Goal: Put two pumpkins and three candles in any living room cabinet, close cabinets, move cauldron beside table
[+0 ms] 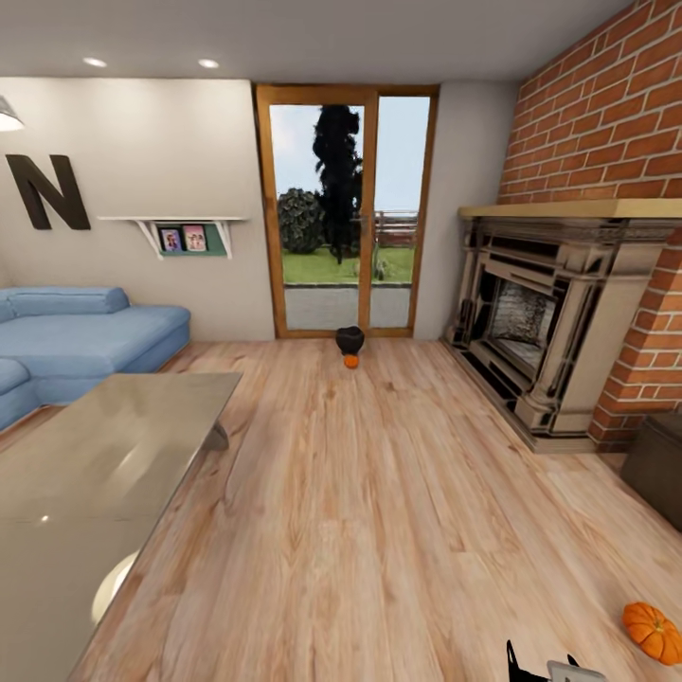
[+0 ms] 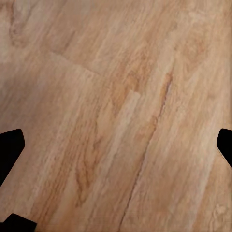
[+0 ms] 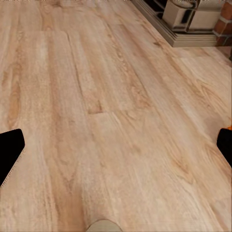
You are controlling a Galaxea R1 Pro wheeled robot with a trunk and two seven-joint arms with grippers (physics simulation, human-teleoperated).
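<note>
The coffee table (image 1: 104, 455) with its glossy grey-beige top stands at the left on the plank floor (image 1: 379, 511), before a blue sofa (image 1: 76, 341). Far ahead by the glass door (image 1: 346, 208), the black cauldron (image 1: 349, 339) touches a small pumpkin (image 1: 351, 361). The stone fireplace (image 1: 540, 322) is on the right. Another pumpkin (image 1: 653, 632) lies just right of the right gripper (image 3: 116, 150). Both the right and the left gripper (image 2: 116, 150) are spread wide, holding nothing.

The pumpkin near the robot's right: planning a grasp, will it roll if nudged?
Probably yes: the pumpkin looks round and sits loose on the smooth wood floor. Its ribs may slow rolling slightly, and its rounded sides could slip.
</note>
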